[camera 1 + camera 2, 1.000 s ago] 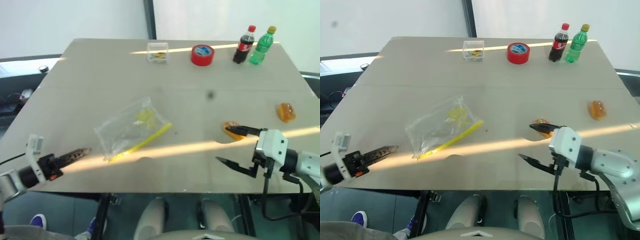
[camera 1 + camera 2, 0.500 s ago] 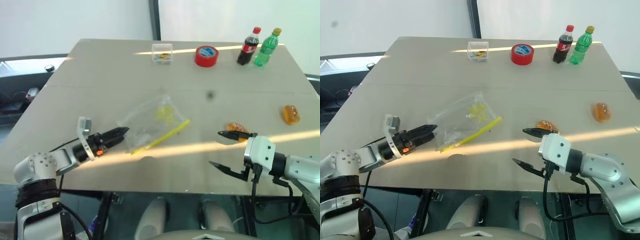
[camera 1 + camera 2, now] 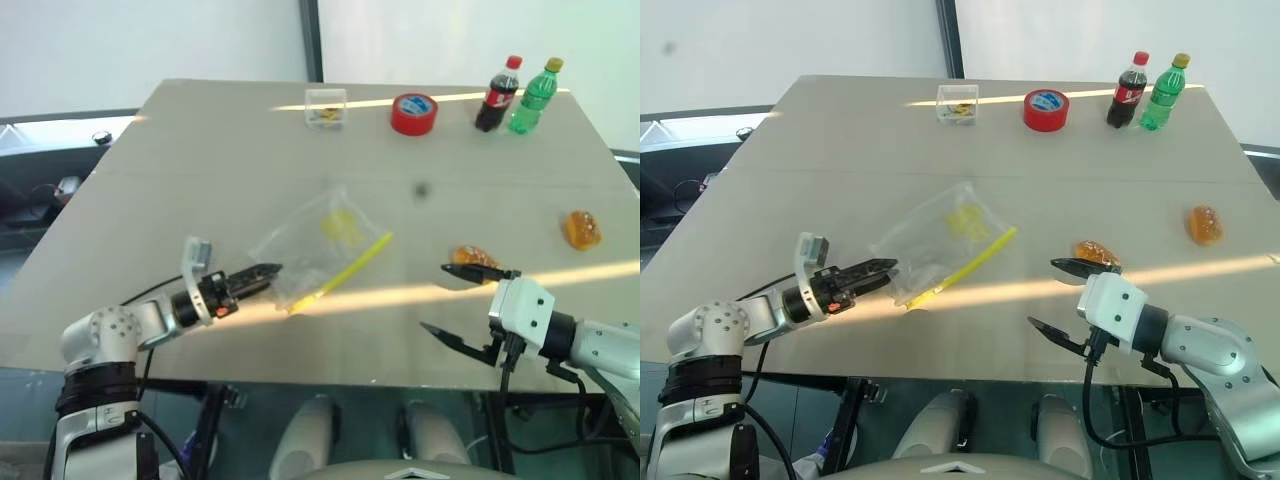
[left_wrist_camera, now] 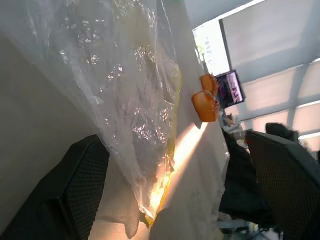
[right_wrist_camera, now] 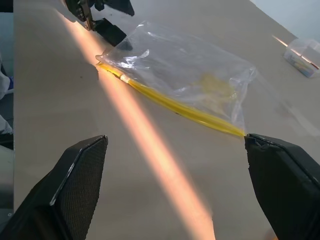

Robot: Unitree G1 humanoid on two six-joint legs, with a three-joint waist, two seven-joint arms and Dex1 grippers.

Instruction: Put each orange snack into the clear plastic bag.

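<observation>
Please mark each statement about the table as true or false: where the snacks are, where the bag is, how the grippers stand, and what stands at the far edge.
1. Both orange snacks lie on the table, outside the clear plastic bag. True.
2. The right gripper is shut on a snack. False: its fingers stand wide apart and hold nothing; the nearer snack lies just beyond its upper finger.
3. The left gripper is at the near corner of the bag. True.
4. The red tape roll lies inside the bag. False: it lies at the far edge, between the small clear box and the two bottles.
5. The bag has a yellow strip along one edge. True.
</observation>
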